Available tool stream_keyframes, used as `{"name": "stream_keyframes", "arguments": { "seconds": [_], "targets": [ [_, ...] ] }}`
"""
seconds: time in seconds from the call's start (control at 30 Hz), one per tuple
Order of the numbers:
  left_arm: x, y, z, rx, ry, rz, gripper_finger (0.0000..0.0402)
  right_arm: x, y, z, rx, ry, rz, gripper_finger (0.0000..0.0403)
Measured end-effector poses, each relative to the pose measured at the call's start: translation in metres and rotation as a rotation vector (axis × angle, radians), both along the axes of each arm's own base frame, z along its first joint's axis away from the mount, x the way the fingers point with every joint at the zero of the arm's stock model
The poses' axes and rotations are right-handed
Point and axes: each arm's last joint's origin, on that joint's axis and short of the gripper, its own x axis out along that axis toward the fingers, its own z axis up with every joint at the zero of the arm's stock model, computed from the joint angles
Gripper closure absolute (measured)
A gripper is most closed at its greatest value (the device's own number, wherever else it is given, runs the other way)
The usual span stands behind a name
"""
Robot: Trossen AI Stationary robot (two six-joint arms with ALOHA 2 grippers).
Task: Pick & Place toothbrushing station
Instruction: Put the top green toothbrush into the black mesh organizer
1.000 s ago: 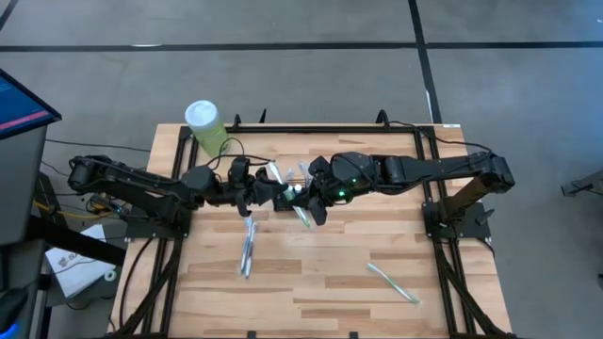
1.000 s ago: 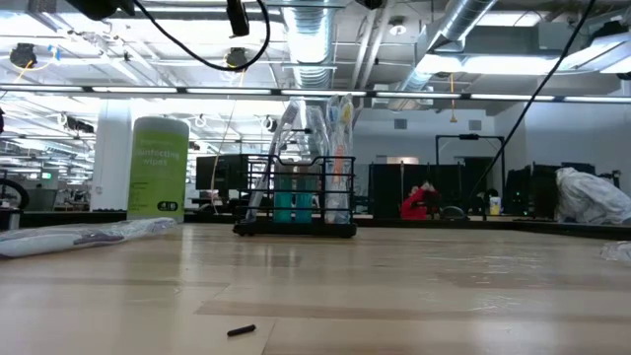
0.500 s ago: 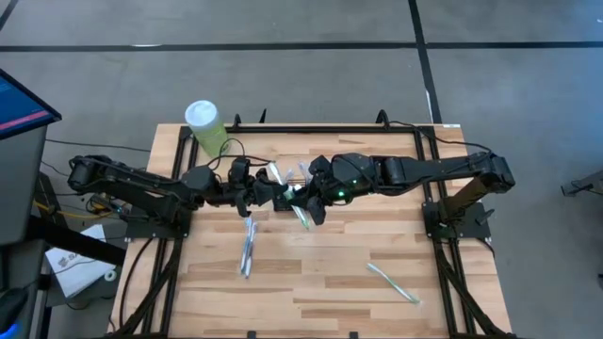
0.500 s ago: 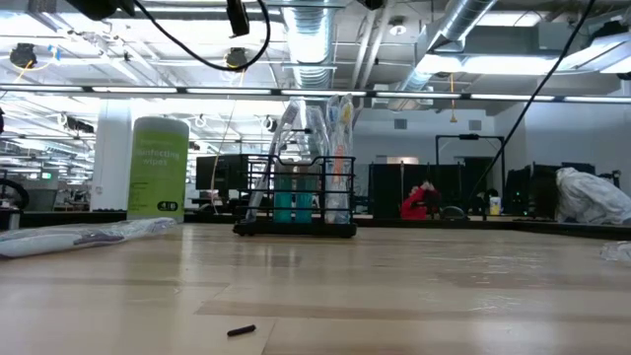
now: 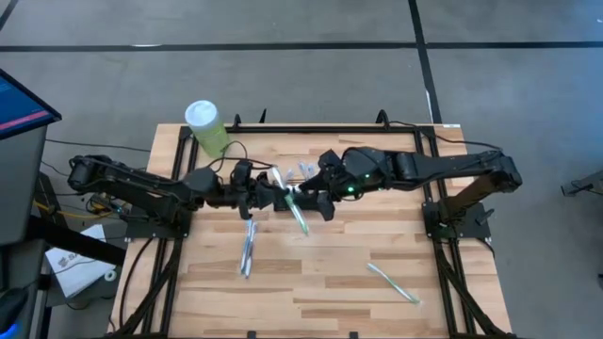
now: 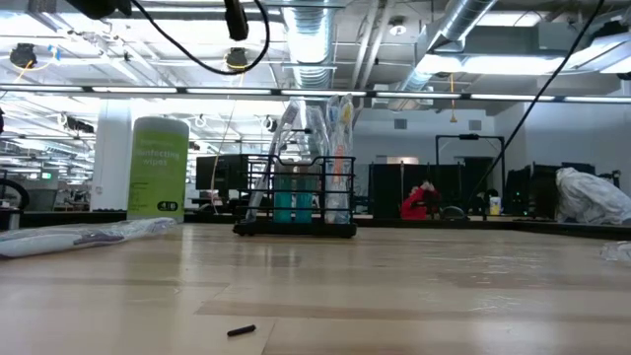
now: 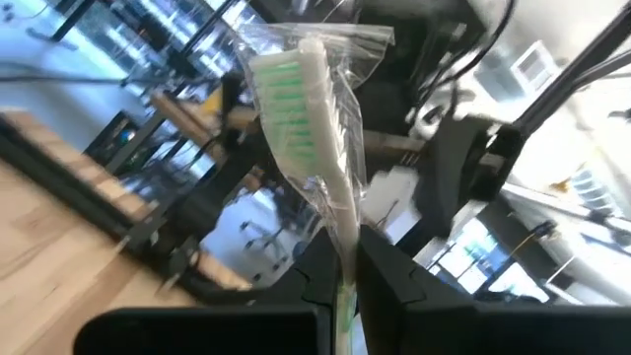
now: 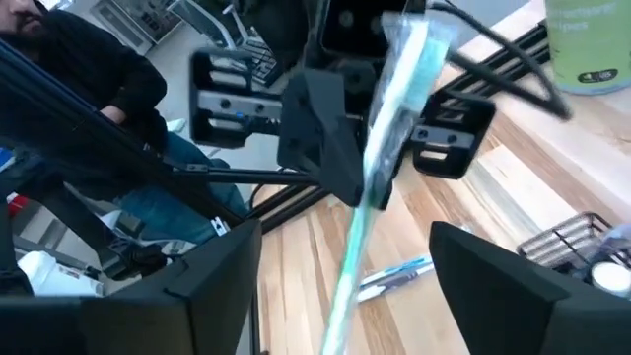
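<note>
Caddy point(image 6: 296, 197) stands upright at tabletop point(image 5: 330, 273) centre, brushes inside, seen best from the low view. Overhead, left end effector point(image 5: 267, 196) pinches a wrapped toothbrush point(image 7: 306, 148); right end effector point(image 5: 316, 200), at its three o'clock, is spread.

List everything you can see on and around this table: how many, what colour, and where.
Black wire-mesh caddy: one, black, mid-table.
Wrapped toothbrushes in caddy: several, count unclear, standing upright.
Green canister with white lid: one, far left corner.
Blue and purple wrapped toothbrushes: two, lying left of centre.
Pale green wrapped toothbrush: one, lying near right.
Green-bristled wrapped toothbrush: one, held by the left arm.
Small black piece: one, near edge.
Person: one, dark top, beyond table.
Left gripper: shut on green-bristled wrapped toothbrush.
Right gripper: open, facing it.
</note>
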Motion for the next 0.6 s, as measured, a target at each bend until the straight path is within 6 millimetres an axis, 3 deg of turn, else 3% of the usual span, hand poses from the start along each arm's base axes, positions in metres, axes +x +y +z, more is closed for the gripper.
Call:
{"name": "stream_keyframes", "arguments": {
  "seconds": [0.27,0.6],
  "targets": [
    [-0.001,0.0,-0.004,0.003,0.064,0.008,0.0393,-0.024,-0.003,0.005,-0.006,0.092,0.006,0.0116],
    [-0.006,0.001,0.0,0.028,0.069,0.018,0.0393,-0.028,0.008,0.005,0.012,0.11,0.081,0.0116]
  ]
}}
